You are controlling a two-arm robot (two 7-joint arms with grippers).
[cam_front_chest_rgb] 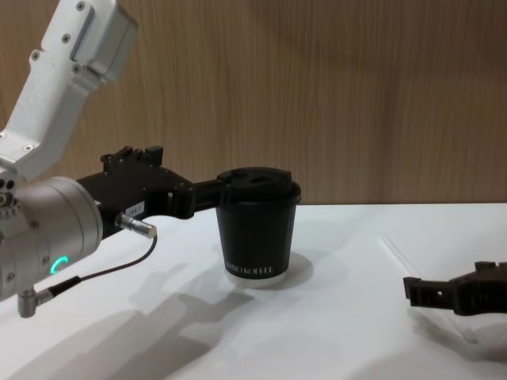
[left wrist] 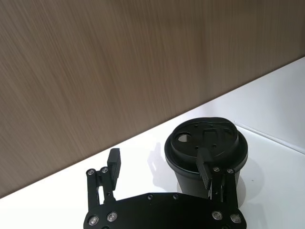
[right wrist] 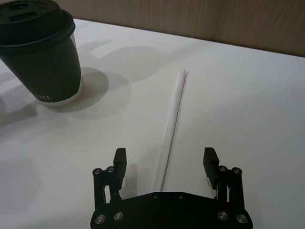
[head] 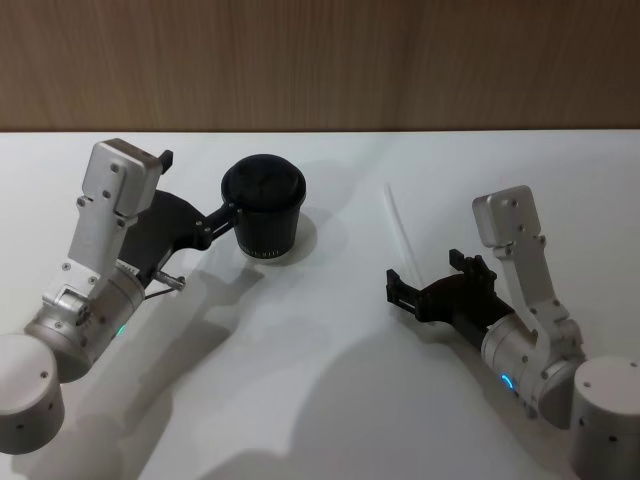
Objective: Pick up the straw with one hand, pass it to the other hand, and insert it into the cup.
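The black lidded cup (head: pixel 264 210) stands upright on the white table (head: pixel 330 400), left of centre. My left gripper (head: pixel 197 184) is open beside it, with one fingertip (left wrist: pixel 205 168) against the cup's (left wrist: pixel 206 143) side just under the lid and the other finger out in free air. The thin white straw (head: pixel 398 225) lies flat on the table to the right of the cup. My right gripper (right wrist: pixel 165 158) is open and low over the straw's (right wrist: pixel 174 119) near end, which lies between its fingers without touching them.
A thin dark cable with a silver plug (cam_front_chest_rgb: pixel 135 226) hangs from my left wrist above the table. A wooden wall (head: pixel 320 60) runs along the table's far edge. Bare white tabletop lies between the two arms.
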